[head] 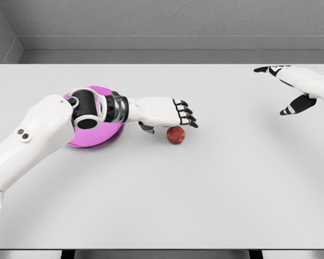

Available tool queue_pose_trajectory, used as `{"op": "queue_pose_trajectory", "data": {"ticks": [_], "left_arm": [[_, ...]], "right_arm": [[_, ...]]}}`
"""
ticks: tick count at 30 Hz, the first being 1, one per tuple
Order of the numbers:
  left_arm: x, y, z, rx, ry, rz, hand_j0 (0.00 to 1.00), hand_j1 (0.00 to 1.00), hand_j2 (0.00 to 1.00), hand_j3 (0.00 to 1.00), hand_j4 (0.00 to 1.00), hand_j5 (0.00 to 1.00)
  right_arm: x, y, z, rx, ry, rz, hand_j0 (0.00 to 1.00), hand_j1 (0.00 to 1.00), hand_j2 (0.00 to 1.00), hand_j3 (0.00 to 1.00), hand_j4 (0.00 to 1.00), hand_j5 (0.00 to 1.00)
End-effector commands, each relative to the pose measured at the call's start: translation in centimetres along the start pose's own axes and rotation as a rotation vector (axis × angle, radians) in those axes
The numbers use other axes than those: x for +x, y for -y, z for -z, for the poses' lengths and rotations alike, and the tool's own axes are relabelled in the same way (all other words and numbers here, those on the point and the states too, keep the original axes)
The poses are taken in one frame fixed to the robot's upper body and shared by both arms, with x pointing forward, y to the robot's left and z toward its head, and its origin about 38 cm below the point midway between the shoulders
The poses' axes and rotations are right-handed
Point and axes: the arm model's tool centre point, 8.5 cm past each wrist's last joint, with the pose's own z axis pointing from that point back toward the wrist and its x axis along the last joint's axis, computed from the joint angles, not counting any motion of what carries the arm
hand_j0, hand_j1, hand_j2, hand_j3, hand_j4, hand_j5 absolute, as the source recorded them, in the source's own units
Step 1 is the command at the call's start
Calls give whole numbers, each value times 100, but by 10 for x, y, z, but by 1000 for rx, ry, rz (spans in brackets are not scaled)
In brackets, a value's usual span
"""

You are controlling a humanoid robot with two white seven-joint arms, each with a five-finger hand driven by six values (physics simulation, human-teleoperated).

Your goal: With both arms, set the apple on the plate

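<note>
Left of centre, magenta plate [92,141] mostly hidden beneath the white left forearm. Just right of it, left hand [164,114] with fingers extended and apart, gripping nothing, dark fingertips [188,117] directly above a red apple [176,134] on the white table [205,189]; contact unclear. Upper right, right hand [291,86] spread open and empty, arm cut off by the frame edge.

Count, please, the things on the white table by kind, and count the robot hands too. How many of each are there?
Apple: 1, red, on the table beside the left hand
Plate: 1, pink, partly hidden under the left arm
Robot hands: 2, left hand and right hand, both open
Total: 4
</note>
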Motion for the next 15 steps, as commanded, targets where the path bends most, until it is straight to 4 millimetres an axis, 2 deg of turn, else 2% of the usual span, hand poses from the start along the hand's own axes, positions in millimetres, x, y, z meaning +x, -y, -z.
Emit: {"op": "queue_pose_trajectory", "data": {"ticks": [1, 8, 12, 15], "left_arm": [[3, 3, 4, -9, 10, -8, 100, 100, 100, 100, 100, 100], [6, 4, 9, -11, 20, -12, 100, 100, 100, 100, 100, 100], [7, 4, 10, -14, 24, -11, 90, 90, 90, 90, 90, 90], [8, 7, 11, -24, 30, -10, 85, 85, 85, 85, 85, 85]], "right_arm": [[0, 1, 0, -2, -1, -2, 100, 100, 100, 100, 100, 100], [0, -4, -1, 6, 0, -1, 100, 100, 100, 100, 100, 100], [0, -5, -2, 12, -2, -4, 100, 100, 100, 100, 100, 100], [-3, -14, -3, 32, -9, 3, 100, 100, 100, 100, 100, 100]]}}
